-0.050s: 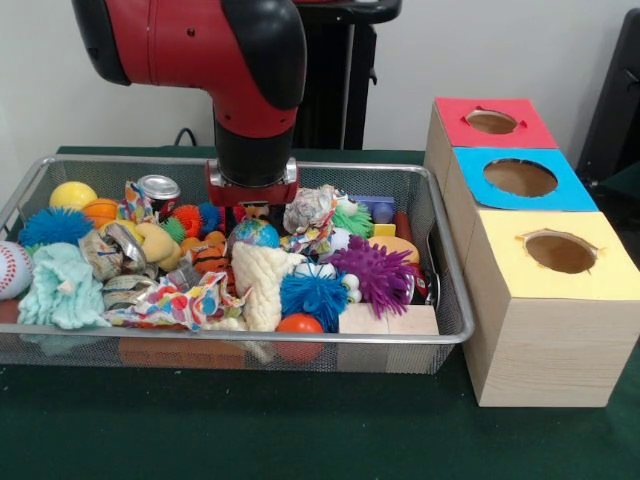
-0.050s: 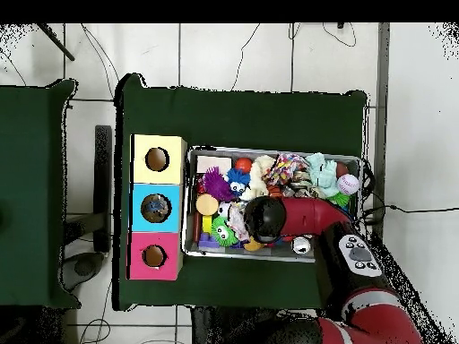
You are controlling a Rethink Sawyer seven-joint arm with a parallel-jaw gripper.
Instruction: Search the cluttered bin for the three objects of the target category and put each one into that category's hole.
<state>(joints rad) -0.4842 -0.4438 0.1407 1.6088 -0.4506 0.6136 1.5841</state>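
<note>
A wire mesh bin (image 1: 440, 260) is set on a green-covered worktop (image 1: 250, 430) and is filled with small toys. At its left end a baseball (image 1: 12, 268) is pressed against the wall, with a pale mint plush (image 1: 62, 288) beside it, a blue spiky ball (image 1: 52, 226) behind that, and a yellow ball (image 1: 73, 194) in the far corner. Further right a small can (image 1: 159, 189) stands upright near the far wall, and a crumpled patterned wrapper (image 1: 170, 303) is spread along the near side.

The red and black arm (image 1: 200, 45) is lowered into the middle of the bin, and the jaws (image 1: 253, 208) are buried among the toys there; whether they are released or clenched cannot be told, as the tips are hidden by the wrist and the clutter. Just below and in front of them a small globe ball (image 1: 256, 233) is seen, resting on a cream knitted piece (image 1: 262, 282). A blue furry ball (image 1: 313, 296) and an orange ball (image 1: 300, 324) lie nearer the front wall. To the right of the jaws a purple spiky ball (image 1: 375, 270) is found, with a green fuzzy ball (image 1: 352, 218) behind it.

Which category is the target cannot be read from the views, so the three sought objects cannot be singled out.

Right of the bin, touching one another in a row, stand three wooden boxes: a red-topped box (image 1: 495, 135), a blue-topped box (image 1: 520, 190) and a yellow-topped box (image 1: 545, 300), each with a round hole on top.
</note>
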